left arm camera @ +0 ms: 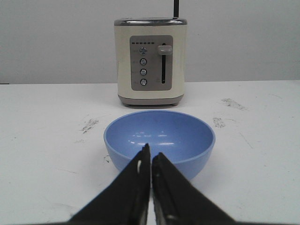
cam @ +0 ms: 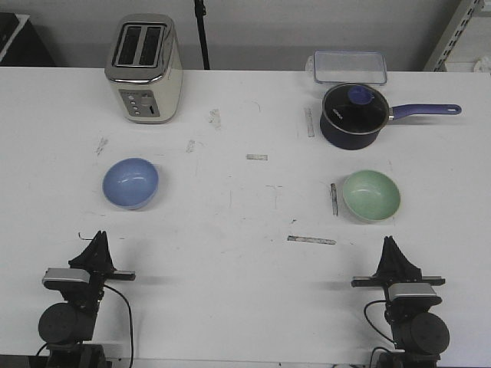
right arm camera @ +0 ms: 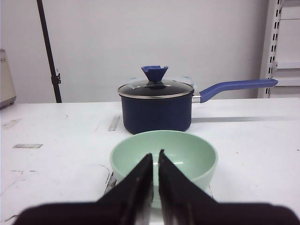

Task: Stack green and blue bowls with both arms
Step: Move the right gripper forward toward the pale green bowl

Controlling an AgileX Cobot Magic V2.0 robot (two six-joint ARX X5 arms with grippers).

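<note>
The light blue bowl sits upright on the left half of the white table; in the left wrist view it lies straight ahead of my fingertips. The mint green bowl sits upright on the right half, and shows in the right wrist view too. My left gripper is shut and empty, near the front edge, short of the blue bowl. My right gripper is shut and empty, short of the green bowl. Neither touches a bowl.
A cream toaster stands at the back left. A navy saucepan with glass lid and long handle stands behind the green bowl. A clear lidded box lies at the back right. Tape strips mark the table.
</note>
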